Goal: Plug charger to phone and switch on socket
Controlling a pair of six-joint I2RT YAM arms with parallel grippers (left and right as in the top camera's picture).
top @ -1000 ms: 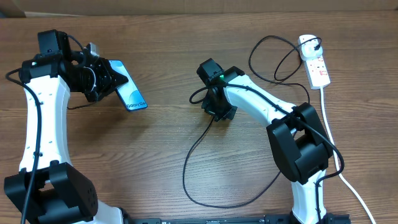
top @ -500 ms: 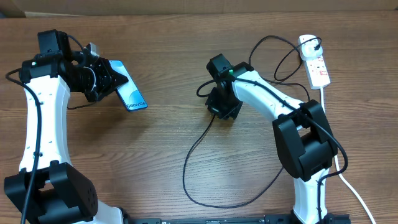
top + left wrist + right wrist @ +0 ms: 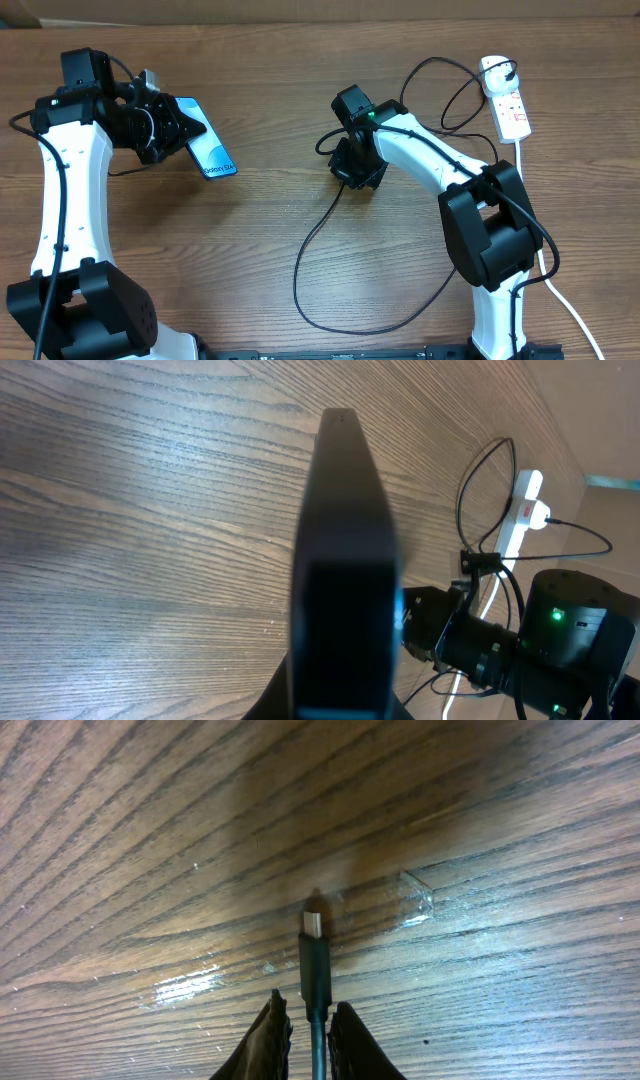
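Observation:
My left gripper (image 3: 170, 132) is shut on the phone (image 3: 208, 152), holding it tilted above the table at the left, blue-teal screen facing up. In the left wrist view the phone (image 3: 343, 560) shows as a dark slab pointing up the picture, with the right arm off to its right. My right gripper (image 3: 358, 172) is near the table's middle, shut on the charger cable just behind its connector tip (image 3: 314, 955). The tip sticks out past the fingers (image 3: 306, 1008), close above the wood. The charger cable (image 3: 300, 280) loops toward the front. The white socket (image 3: 508, 100) lies at the far right, also seen in the left wrist view (image 3: 522, 510).
A black plug (image 3: 497, 78) sits in the socket's far end, with cable loops (image 3: 440, 95) beside it. The thick white cord (image 3: 535, 230) runs down the right edge. A small clear scrap (image 3: 418, 900) lies on the wood near the connector.
The right gripper moved a little to the right and away with the cable one second ago, then held still. The left arm and phone have not moved.

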